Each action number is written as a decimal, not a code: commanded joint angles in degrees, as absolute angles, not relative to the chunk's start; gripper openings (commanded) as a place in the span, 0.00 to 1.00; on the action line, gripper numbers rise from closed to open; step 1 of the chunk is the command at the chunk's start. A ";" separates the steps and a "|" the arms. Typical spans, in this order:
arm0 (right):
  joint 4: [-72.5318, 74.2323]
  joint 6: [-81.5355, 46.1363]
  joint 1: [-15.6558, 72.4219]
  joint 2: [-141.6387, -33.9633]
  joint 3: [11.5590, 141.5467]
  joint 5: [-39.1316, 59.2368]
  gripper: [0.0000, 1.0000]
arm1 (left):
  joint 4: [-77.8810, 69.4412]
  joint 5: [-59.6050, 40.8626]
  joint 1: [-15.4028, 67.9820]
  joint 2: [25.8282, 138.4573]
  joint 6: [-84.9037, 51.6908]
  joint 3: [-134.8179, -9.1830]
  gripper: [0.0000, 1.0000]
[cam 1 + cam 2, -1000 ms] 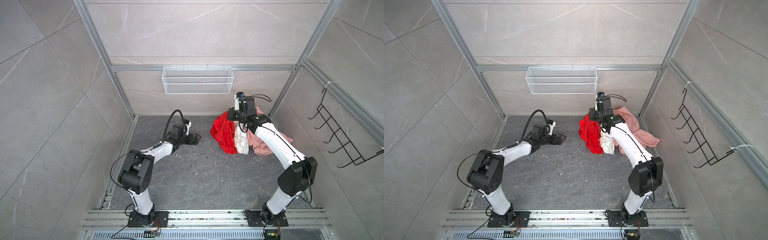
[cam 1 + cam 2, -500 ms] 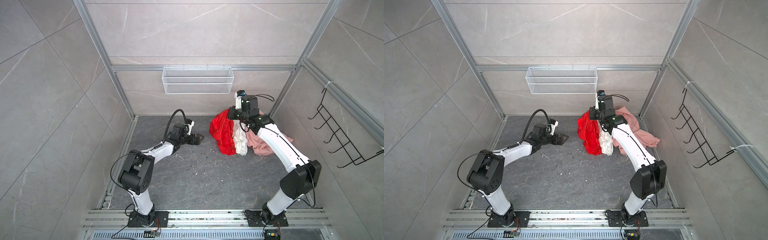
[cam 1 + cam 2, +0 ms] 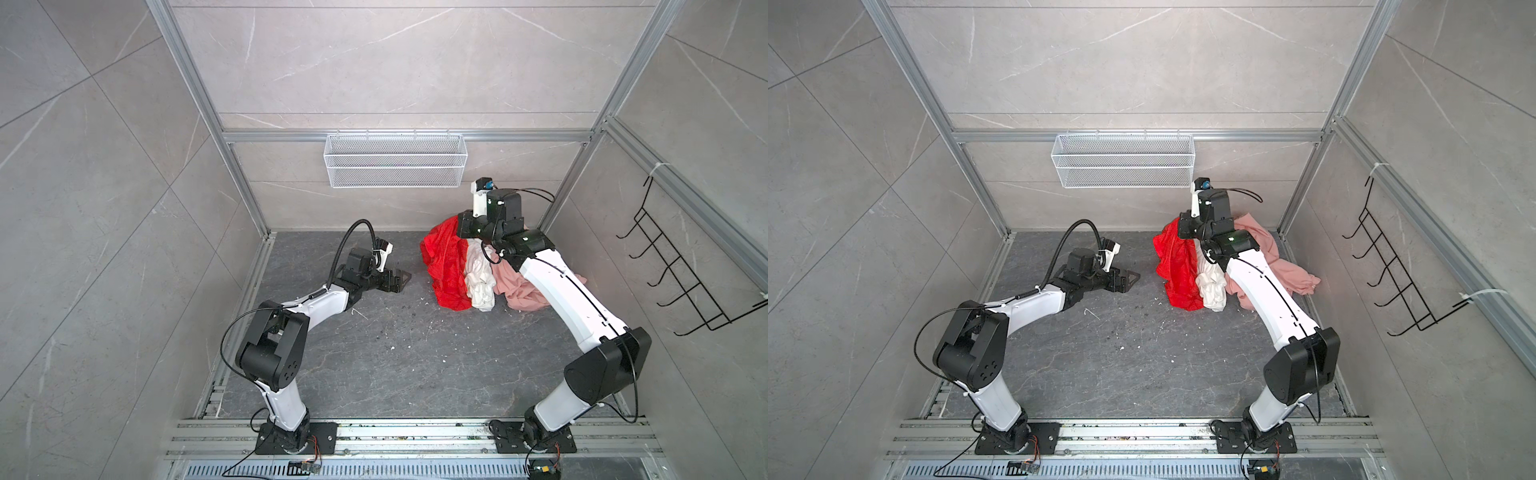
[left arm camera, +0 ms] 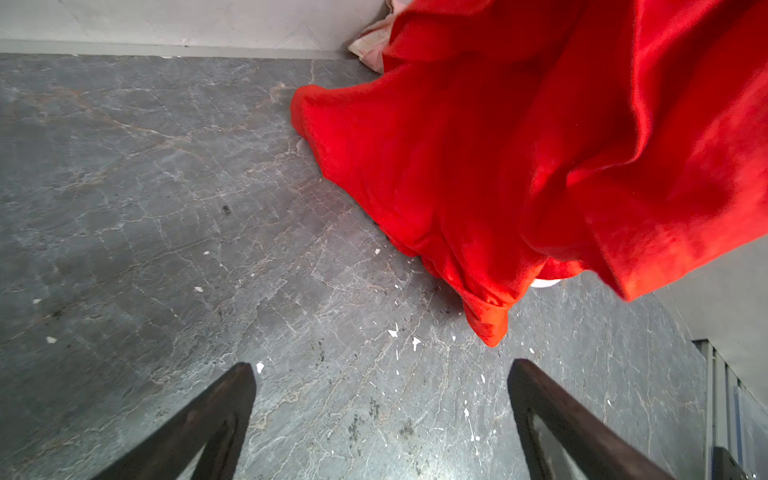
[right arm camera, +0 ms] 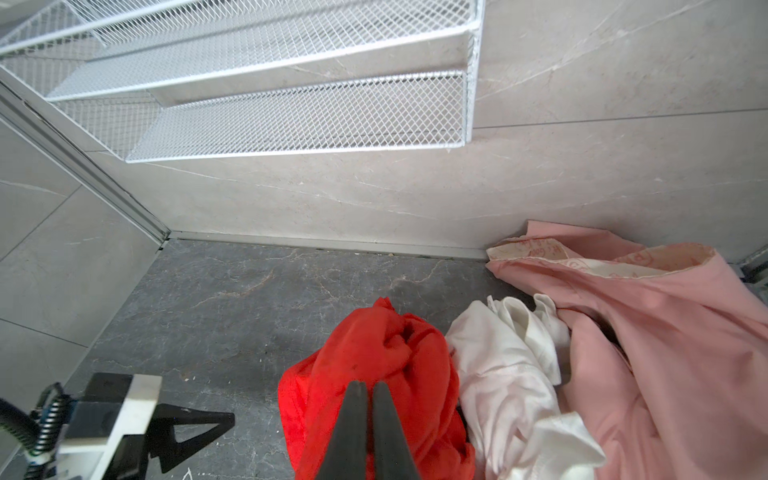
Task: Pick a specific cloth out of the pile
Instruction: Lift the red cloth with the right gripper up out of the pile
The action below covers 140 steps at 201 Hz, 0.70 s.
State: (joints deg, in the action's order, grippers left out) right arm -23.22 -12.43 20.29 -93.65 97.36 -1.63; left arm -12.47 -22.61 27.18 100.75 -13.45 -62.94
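With the right pincer (image 5: 366,386) pressed together on a top fold of the red cloth (image 5: 374,353), holds higher now than a second ago. Hangs stretched below that grip in both top views, lower end seemingly down on the floor (image 3: 395,353): lifted, not yet free. Just beside the pincer, against the red folds, the white cloth (image 3: 480,282); beyond that, farther from the grip, the pale pink cloth (image 3: 519,291), the slumped rest of the pile (image 3: 1208,286). Reads as separation under way; probably needs more rise or a sideways pull to shed the white one. Opposite the grip, a little nearer than before, the left pincer (image 4: 380,365) spread wide and empty, stopping short of the red hem.
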 commanded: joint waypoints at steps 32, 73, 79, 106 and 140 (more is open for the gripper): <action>-20.48 -12.13 20.83 -89.72 99.49 -0.35 0.00 | -15.63 -23.12 28.12 97.33 -11.27 -61.39 0.97; -20.74 -12.48 21.17 -88.90 100.67 0.18 0.00 | -15.87 -22.99 29.01 96.13 -9.83 -59.97 0.97; -20.89 -12.59 21.20 -88.88 100.79 0.26 0.00 | -15.54 -22.80 29.45 96.06 -8.71 -59.75 0.97; -21.36 -12.96 21.30 -88.52 101.51 0.41 0.00 | -16.22 -22.05 31.29 95.35 -6.24 -58.30 0.97; -21.39 -13.80 21.42 -88.15 102.62 1.05 0.00 | -17.96 -22.06 32.94 95.19 -6.05 -58.07 0.97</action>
State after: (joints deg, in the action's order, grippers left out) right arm -23.29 -12.49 20.95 -90.80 99.48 -0.10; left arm -14.13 -22.22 31.90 97.84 -8.49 -57.87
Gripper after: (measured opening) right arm 0.064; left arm 0.975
